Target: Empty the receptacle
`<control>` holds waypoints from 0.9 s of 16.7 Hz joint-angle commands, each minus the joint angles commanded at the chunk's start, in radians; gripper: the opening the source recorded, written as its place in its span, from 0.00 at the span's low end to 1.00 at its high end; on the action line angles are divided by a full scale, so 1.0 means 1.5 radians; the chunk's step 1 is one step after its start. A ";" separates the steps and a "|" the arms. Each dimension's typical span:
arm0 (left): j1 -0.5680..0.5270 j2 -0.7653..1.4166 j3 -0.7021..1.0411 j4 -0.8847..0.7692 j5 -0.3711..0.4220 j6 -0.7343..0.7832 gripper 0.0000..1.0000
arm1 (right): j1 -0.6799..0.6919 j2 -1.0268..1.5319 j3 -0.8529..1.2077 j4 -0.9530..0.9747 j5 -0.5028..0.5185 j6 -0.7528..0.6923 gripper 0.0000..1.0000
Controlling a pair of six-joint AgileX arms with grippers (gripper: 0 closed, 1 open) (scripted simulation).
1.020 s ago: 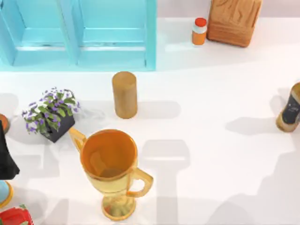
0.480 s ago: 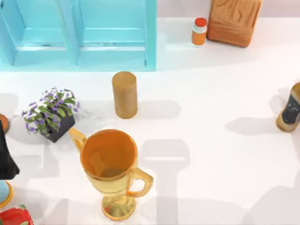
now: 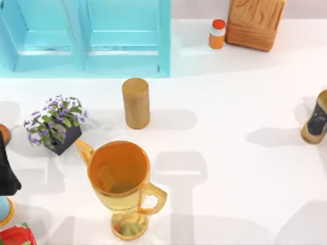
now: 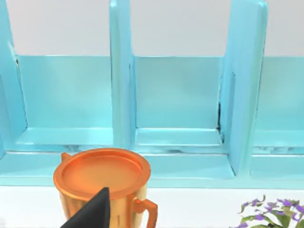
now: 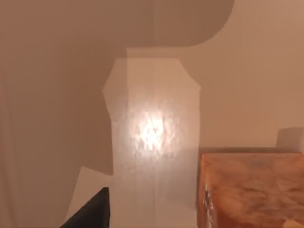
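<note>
The receptacle, a tall orange-gold cup (image 3: 119, 171) with two handles and a foot, stands upright at the table's front centre. Its inside looks glossy orange, and I cannot make out any separate thing in it. My left arm (image 3: 6, 171) is a dark shape at the left edge of the table, well left of the cup. One dark fingertip (image 4: 92, 213) of my left gripper shows in the left wrist view, in front of a smaller orange mug (image 4: 102, 178). In the right wrist view, one dark fingertip (image 5: 92, 211) of my right gripper hangs beside a wooden block (image 5: 247, 190).
A wooden cylinder (image 3: 136, 102) stands behind the cup, and a potted purple-flowered plant (image 3: 55, 125) to its left. A blue shelf unit (image 3: 87, 35) fills the back left. An orange bottle (image 3: 217, 33) and a wooden block (image 3: 254, 20) stand back right. A dark-labelled bottle (image 3: 317, 118) is at the right edge.
The shadow over the table's front right has shrunk toward the corner. No object has moved, and the left arm stays in place.
</note>
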 joint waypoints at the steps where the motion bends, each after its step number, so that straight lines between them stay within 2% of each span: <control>1: 0.000 0.000 0.000 0.000 0.000 0.000 1.00 | 0.000 0.000 0.000 0.000 0.000 0.000 0.92; 13: 0.000 0.000 0.000 0.000 0.000 0.000 1.00 | 0.000 0.000 0.000 0.000 0.000 0.000 0.02; 15: 0.000 0.000 0.000 0.000 0.000 0.000 1.00 | 0.000 0.000 0.000 0.000 0.000 0.000 0.00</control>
